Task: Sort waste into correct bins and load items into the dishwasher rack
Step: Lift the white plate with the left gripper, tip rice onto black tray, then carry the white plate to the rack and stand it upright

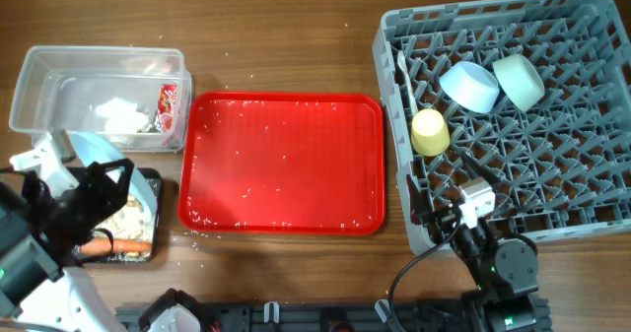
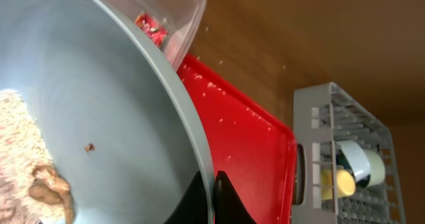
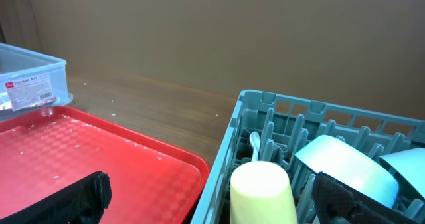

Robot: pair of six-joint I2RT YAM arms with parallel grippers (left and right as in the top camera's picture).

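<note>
**Plate tipped over the black tray, rack loading nearly done**

The left gripper [image 2: 209, 192] pinches the rim of the pale blue plate [image 2: 99, 84] and holds it steeply tilted above the black tray [image 1: 148, 182] at the table's near-left corner. Beige crumbs [image 1: 128, 214] and the carrot [image 1: 118, 244] lie in that tray. The wrist view shows more crumbs at the plate's low edge, though I cannot tell whether they rest on the plate or lie beyond it.

The tissue [image 1: 118, 115] and wrapper [image 1: 169, 100] sit in the clear tub [image 1: 39, 71]. The dishwasher rack [image 1: 592, 224] holds 4 items: blue bowl [image 1: 469, 85], green bowl [image 1: 519, 80], yellow cup [image 1: 430, 131] and spoon [image 1: 404, 76]. The right gripper [image 3: 211, 184] hangs at the rack's near-left corner, fingers spread wide and empty.

The step in hand looks like emptying the plate, the last dish outside the rack. Next, probably: level the plate once it is clean, carry it across the red serving tray [image 1: 286, 165] and slot it on edge between free dividers.
</note>
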